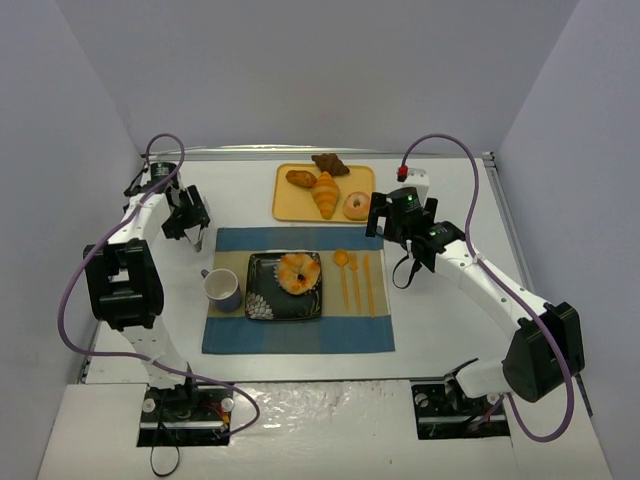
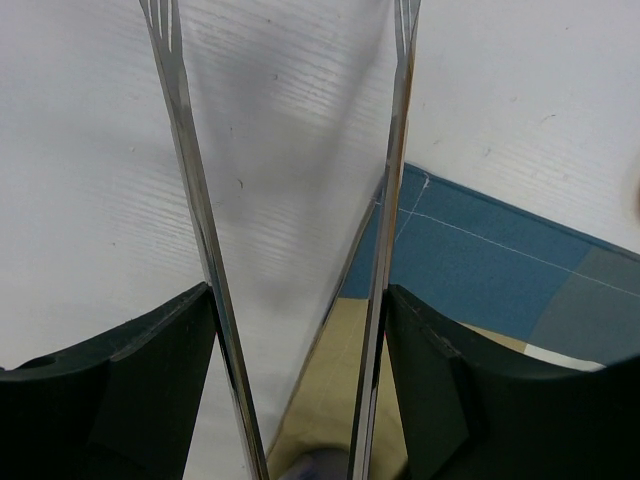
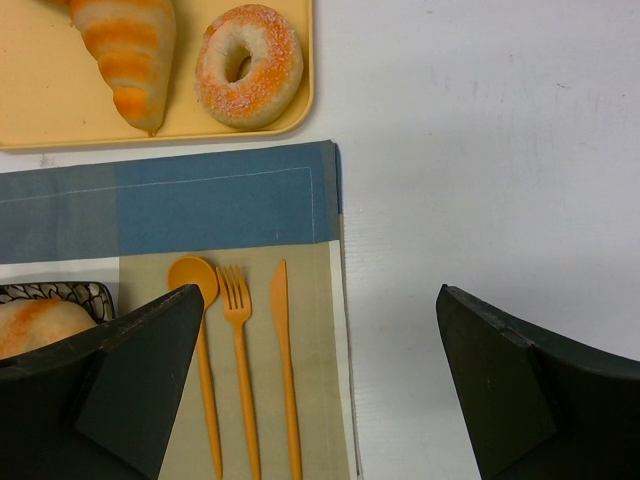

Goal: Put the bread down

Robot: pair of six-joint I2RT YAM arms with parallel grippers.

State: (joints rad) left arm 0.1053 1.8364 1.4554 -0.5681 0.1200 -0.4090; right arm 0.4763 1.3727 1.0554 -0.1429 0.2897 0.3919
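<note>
The bread [image 1: 298,272], a round golden-orange bun with pale patches, lies on a black patterned plate [image 1: 262,300] on the placemat. Its edge also shows at the left of the right wrist view [image 3: 35,325]. My left gripper [image 1: 188,218] hovers off the placemat's far left corner, well left of the bread. It is shut on metal tongs [image 2: 190,180], whose two arms spread apart over the white table. My right gripper [image 1: 400,235] is open and empty above the placemat's right edge, to the right of the plate; in its own view [image 3: 320,292] nothing lies between the fingers.
A yellow tray [image 1: 285,205] at the back holds a croissant [image 1: 326,194], a ring donut [image 1: 357,205] and two dark pastries. An orange spoon, fork [image 3: 238,370] and knife lie right of the plate. A blue-grey cup [image 1: 223,289] stands left of it. Grey walls enclose the table.
</note>
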